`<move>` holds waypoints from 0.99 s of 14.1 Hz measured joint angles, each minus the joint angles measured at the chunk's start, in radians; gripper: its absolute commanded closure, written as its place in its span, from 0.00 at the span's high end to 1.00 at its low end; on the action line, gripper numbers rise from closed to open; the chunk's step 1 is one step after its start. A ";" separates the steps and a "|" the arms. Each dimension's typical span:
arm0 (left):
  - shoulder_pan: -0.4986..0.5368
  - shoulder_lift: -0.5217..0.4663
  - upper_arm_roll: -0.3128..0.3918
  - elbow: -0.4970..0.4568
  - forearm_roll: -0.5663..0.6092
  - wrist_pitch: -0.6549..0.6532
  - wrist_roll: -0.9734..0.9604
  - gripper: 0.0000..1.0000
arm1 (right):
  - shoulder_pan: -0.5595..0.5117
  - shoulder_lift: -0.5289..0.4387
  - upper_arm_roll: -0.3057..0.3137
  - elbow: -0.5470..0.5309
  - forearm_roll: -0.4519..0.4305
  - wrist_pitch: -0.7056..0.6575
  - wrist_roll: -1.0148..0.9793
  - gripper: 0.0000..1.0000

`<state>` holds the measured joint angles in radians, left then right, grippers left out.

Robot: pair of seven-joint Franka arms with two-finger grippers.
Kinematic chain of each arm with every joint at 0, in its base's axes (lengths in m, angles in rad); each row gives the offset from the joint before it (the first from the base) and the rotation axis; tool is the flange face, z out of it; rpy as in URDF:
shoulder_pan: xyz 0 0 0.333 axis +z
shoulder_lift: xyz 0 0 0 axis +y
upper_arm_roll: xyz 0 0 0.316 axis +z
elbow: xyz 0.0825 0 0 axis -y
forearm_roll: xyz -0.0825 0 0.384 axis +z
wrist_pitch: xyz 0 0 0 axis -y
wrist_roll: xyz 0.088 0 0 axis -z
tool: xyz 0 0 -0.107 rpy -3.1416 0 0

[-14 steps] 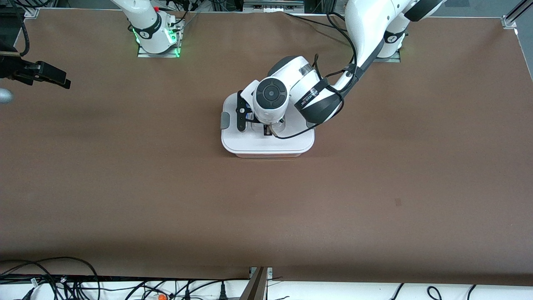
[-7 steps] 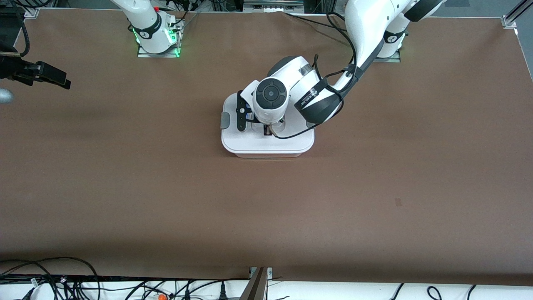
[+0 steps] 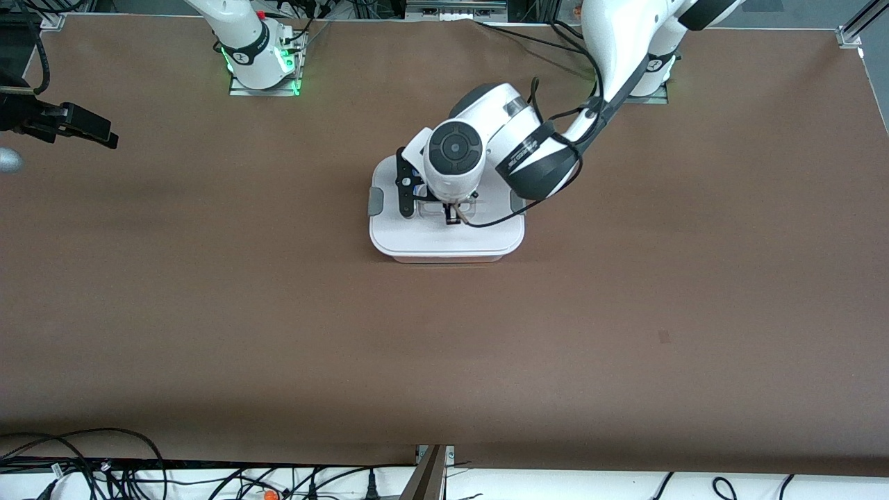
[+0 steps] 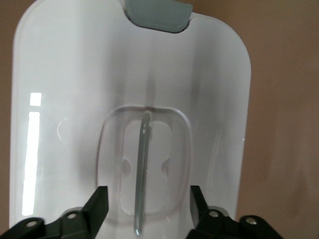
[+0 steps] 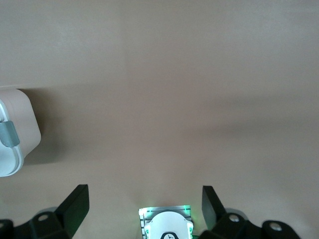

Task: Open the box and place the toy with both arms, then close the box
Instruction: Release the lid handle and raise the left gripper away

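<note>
Front view: the box (image 3: 446, 236) sits mid-table with its white lid on, and the left gripper (image 3: 451, 212) hangs over the lid's recessed handle. The right gripper (image 3: 83, 128) waits high over the right arm's end of the table, well apart from the box.

Left wrist view: the left gripper's fingers (image 4: 97, 204) stand spread on either side of the handle (image 4: 143, 172), released, gripping nothing.

Right wrist view: the right gripper's fingers (image 5: 75, 201) stand wide apart over bare table (image 5: 174, 99), holding nothing; the box's corner shows near the edge.
</note>
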<state>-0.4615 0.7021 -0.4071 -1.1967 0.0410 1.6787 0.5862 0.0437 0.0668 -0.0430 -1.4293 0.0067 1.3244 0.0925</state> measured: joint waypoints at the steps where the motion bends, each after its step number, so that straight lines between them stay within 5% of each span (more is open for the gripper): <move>1: 0.008 -0.031 0.000 0.007 0.000 -0.047 -0.078 1.00 | 0.000 0.000 0.000 0.000 0.000 0.000 0.000 1.00; 7: 0.084 -0.230 0.021 0.016 0.048 -0.303 -0.519 1.00 | 0.000 0.001 0.002 0.000 0.000 0.000 0.000 1.00; 11: 0.243 -0.345 0.030 0.018 0.095 -0.435 -0.565 1.00 | 0.000 0.001 0.003 0.000 0.000 0.001 0.000 1.00; 14: 0.392 -0.413 0.077 -0.028 0.091 -0.409 -0.564 1.00 | 0.001 0.001 0.003 0.000 0.000 0.001 0.000 1.00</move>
<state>-0.0694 0.2893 -0.3305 -1.2250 0.1315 1.2695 0.0220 0.0444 0.0675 -0.0397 -1.4292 0.0067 1.3255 0.0925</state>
